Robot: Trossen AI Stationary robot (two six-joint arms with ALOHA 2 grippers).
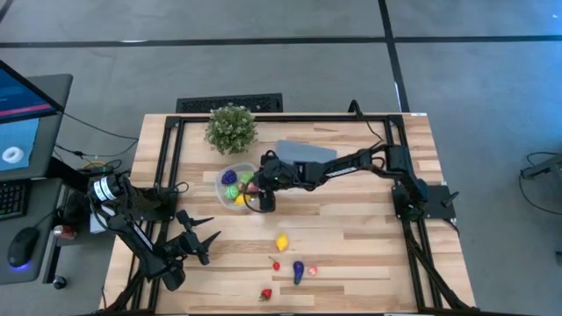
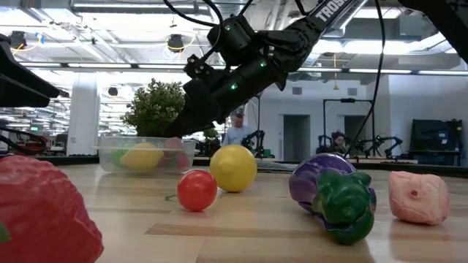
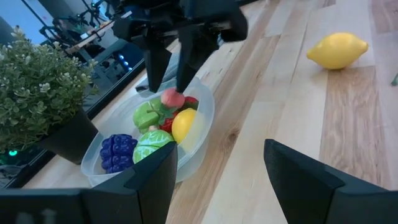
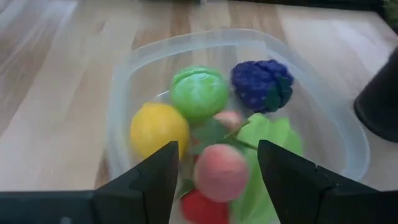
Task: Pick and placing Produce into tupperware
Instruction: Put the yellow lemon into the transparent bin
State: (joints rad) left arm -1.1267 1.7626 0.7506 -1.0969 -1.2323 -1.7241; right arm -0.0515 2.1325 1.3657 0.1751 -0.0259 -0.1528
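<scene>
Over the tupperware (image 1: 234, 186), the right tool (image 4: 214, 180) sits spread, a pink peach (image 4: 220, 172) between its fingers; left tool (image 1: 204, 243) waits spread near the desk (image 1: 351, 254) edge.

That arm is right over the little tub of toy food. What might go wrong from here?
The right gripper hangs open just above the tupperware, with a pink piece between its fingers atop the heap. That piece might roll off the pile or catch on a finger as the arm lifts. The tub is light, so a nudge may push it into the potted plant. Also, the lemon left on the table looks ready to roll.
</scene>
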